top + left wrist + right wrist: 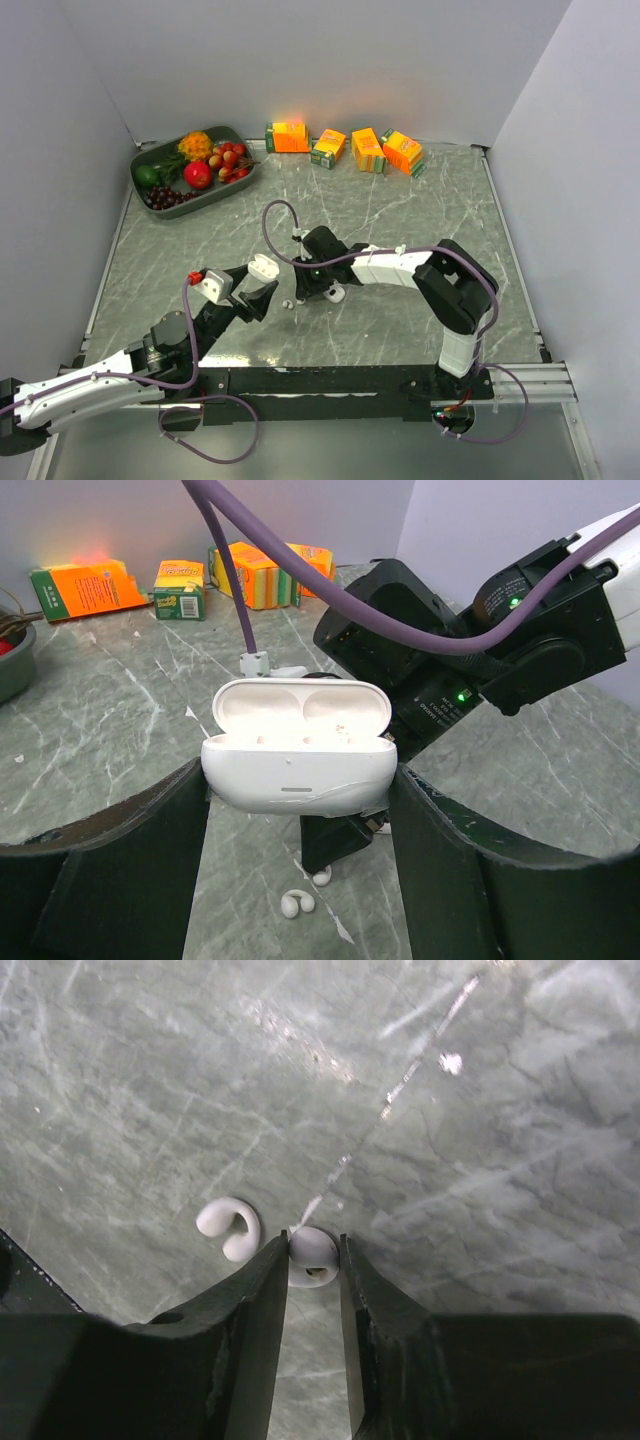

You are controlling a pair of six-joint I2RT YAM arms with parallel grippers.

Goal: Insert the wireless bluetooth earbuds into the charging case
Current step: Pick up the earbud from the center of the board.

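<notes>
The white charging case (pixel 298 755) has its lid open and sits clamped between my left gripper's (pixel 300 778) fingers, held above the table; it also shows in the top view (pixel 262 267). My right gripper (pixel 313 1247) points down just beyond the case and is closing on one tiny white earbud (pixel 313 1255) at the table surface. That earbud peeks out below the black fingertips in the left wrist view (pixel 323 876). The second earbud (pixel 230 1228) lies loose on the marble beside the right gripper's left finger; it also shows in the left wrist view (pixel 296 904) and the top view (pixel 288 303).
A green tray (pixel 243 138) of fruit stands at the back left. Several orange juice cartons (pixel 368 150) lie along the back wall. A purple cable (pixel 300 575) arcs over the right gripper (pixel 318 290). Walls close in the table on three sides.
</notes>
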